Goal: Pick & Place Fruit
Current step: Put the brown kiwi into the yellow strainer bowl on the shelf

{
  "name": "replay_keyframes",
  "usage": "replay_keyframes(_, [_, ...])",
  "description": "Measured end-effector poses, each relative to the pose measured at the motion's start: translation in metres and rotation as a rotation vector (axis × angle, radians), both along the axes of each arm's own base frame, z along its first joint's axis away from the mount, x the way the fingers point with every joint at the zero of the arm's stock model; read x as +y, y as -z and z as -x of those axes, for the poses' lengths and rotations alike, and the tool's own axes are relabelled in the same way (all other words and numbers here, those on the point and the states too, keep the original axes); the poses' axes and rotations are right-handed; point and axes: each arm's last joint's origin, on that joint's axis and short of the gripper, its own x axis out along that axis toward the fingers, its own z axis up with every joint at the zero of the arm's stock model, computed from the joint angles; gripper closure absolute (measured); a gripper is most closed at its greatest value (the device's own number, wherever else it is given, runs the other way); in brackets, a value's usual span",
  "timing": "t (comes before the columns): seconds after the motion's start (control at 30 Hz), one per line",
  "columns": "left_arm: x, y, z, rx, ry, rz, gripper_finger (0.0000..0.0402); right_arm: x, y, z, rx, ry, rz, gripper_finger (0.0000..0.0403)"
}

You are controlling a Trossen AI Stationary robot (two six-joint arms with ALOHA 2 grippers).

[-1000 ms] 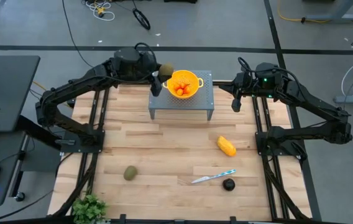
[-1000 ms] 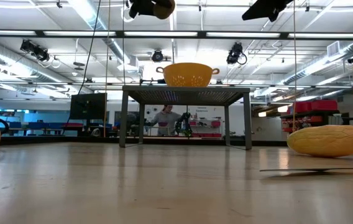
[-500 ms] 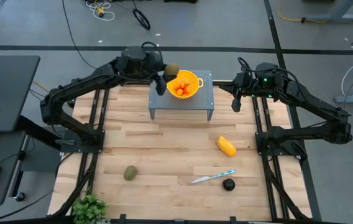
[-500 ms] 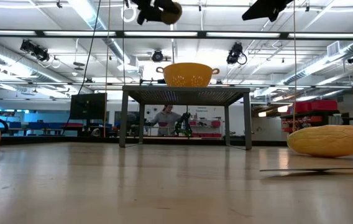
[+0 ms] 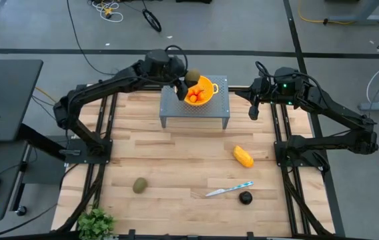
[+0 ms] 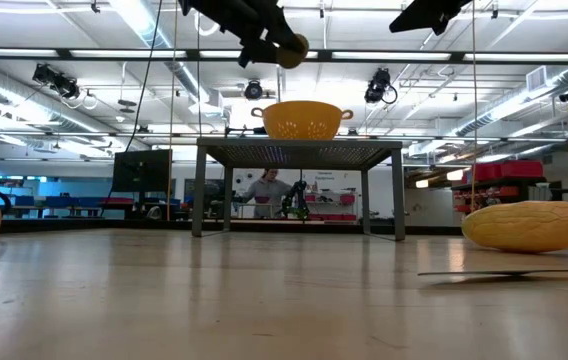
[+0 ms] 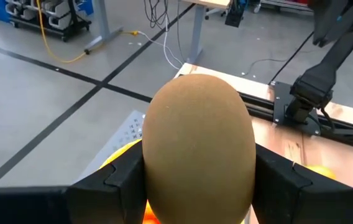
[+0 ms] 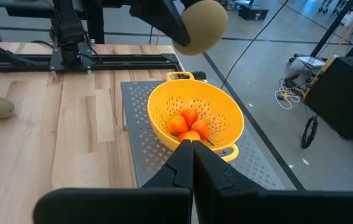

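Olive-brown kiwi (image 7: 199, 149) clamped in my left gripper (image 5: 185, 83), hanging above the yellow colander's (image 8: 167, 119) rim on the metal stand (image 5: 216, 109); right gripper (image 8: 192, 155) closed, empty, waiting beside the stand

You're in a robotics lab / workshop, not a home. Concrete floor (image 5: 43, 27) w/ dark tape lines and loose cables (image 5: 106, 9). Wood table (image 5: 176, 167) sits on a black metal frame. Low view: open ceiling w/ strip lights (image 6: 144, 18) and ducts, monitor (image 6: 142, 170) on a bench, red shelving (image 6: 499, 185), a person (image 6: 264, 190) working far back. Blue bins (image 7: 33, 9) on a cart too.
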Motion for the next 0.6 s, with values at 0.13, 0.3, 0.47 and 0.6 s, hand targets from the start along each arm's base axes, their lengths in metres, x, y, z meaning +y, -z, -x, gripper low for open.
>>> replay_keyframes(0.13, [0.001,0.0,0.001,0.002,-0.013,-0.003,0.0181,0.0,0.0,0.0,0.0,0.0,0.0,0.0402])
replay_keyframes(0.3, [0.002,-0.001,0.001,-0.004,-0.018,-0.01,0.0181,0.0,0.0,0.0,0.0,0.0,0.0,0.0402])
replay_keyframes(0.47, [0.008,0.008,-0.005,0.011,-0.022,-0.01,0.0181,0.0,0.0,0.0,0.0,0.001,0.0,0.0402])
replay_keyframes(0.6, [0.015,0.023,-0.015,0.042,-0.03,0.001,0.0181,0.0,0.0,0.0,0.0,0.001,0.0,0.0402])
